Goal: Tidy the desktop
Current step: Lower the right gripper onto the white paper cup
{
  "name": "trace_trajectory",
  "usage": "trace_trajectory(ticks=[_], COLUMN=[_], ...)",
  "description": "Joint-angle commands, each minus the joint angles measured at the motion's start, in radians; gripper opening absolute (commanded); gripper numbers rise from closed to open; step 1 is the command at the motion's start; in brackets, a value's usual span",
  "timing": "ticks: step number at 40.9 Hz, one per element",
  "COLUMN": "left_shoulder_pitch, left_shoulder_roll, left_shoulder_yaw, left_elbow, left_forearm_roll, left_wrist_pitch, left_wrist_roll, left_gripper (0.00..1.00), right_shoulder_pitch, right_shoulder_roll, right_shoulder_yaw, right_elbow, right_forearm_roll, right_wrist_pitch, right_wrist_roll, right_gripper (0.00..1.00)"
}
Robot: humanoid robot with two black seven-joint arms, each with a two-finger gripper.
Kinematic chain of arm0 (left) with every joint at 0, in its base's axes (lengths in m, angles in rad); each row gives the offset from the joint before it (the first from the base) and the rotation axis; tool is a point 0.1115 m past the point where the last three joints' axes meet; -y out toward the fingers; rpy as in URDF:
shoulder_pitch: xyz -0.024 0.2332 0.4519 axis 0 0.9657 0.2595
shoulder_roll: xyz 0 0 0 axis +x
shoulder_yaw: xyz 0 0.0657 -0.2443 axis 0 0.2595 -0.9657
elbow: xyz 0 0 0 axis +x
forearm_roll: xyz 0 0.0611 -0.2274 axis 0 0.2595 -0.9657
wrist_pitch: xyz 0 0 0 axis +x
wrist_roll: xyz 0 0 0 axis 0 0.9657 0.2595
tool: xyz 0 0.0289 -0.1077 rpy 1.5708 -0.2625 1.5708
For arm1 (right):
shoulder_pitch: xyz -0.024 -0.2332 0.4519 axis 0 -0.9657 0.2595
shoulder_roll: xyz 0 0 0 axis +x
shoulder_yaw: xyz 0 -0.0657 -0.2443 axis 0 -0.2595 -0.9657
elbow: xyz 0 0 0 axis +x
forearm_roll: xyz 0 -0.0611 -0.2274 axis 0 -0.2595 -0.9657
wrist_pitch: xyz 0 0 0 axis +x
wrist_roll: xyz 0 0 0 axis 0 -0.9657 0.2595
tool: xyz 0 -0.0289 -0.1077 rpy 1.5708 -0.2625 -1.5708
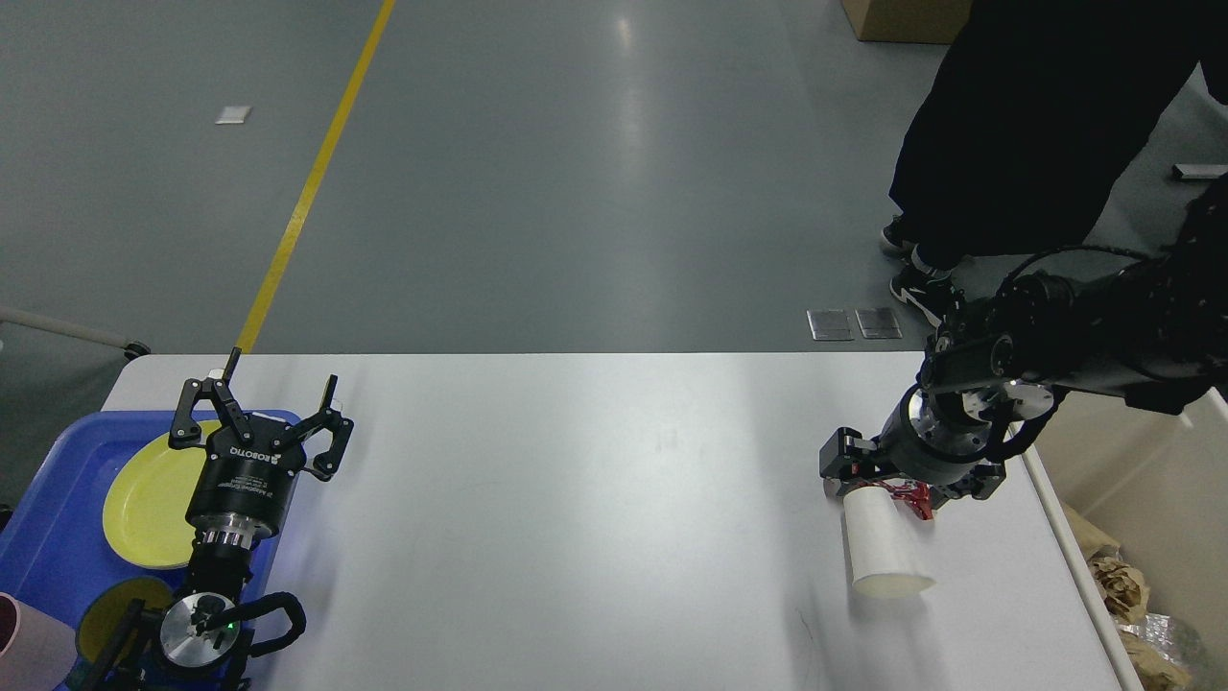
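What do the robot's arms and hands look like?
Both arms are black with shiny silver wrist rings. The left gripper has two black jointed fingers and white ROBOTIQ lettering, with a small green light lower down. The right gripper is black too, with thin black cables looping nearby.

White desktop (595, 499) w/ tipped paper cup (885, 549), crushed red can (911, 497), blue tray (48, 537).

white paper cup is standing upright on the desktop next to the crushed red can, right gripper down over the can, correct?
Not quite: the head view shows the white paper cup lying on its side on the desktop; the rest stands.
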Motion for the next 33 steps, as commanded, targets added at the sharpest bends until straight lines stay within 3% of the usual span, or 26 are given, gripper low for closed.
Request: trace_trajectory(ticks=[1,12,19,33], left_shoulder_pitch=[0.000,0.000,0.000,0.000], left_shoulder_roll=[0.000,0.000,0.000,0.000], left_shoulder_yaw=[0.000,0.000,0.000,0.000], left_elbow=[0.000,0.000,0.000,-0.001], left_forearm_roll=[0.000,0.000,0.000,0.000], left_wrist_pitch=[0.000,0.000,0.000,0.000], left_wrist_roll=[0.000,0.000,0.000,0.000], left_gripper=[0.96,0.96,0.96,0.96], right_shoulder_pitch=[-0.057,-0.154,-0.222,-0.335], right_shoulder_roll=[0.018,0.035,0.050,0.053], right_shoulder_yaw=[-0.001,0.010,0.011,0.063], right_elbow=[-0.042,-0.085,-0.112,-0.249], right_forearm_roll=[-0.003,-0.011,-0.120,-0.126], right_wrist_pitch=[-0.033,-0.156,-0.168,-0.168], right_wrist_roll=[-0.001,-0.001,-0.002,-0.004], right_gripper=[0.99,0.99,0.99,0.99])
